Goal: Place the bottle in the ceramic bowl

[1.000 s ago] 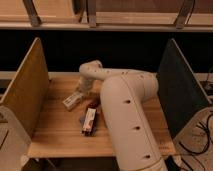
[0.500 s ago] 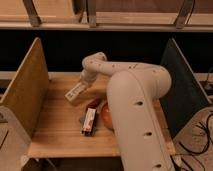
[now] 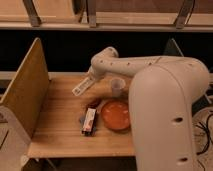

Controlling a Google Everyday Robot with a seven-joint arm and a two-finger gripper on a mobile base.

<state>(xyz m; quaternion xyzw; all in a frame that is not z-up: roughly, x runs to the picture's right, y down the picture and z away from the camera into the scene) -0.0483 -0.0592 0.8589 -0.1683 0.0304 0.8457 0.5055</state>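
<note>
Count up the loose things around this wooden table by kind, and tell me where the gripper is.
gripper: over the back of the table
dark red item: 1
ceramic bowl: 1
translucent cup: 1
red-and-white packet: 1
Total: 4

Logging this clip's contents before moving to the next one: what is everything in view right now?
dark red item: one, small, behind the packet
ceramic bowl: one, orange-red, table's front right
cup: one, translucent, behind the bowl
packet: one, red and white, lying flat just left of the bowl
table: one, light wood
left panel: one, wooden, table's left edge
right panel: one, dark, mostly hidden behind the arm
arm: one, off-white, reaching in from the right
gripper: one, whitish, over the table's back left
</note>
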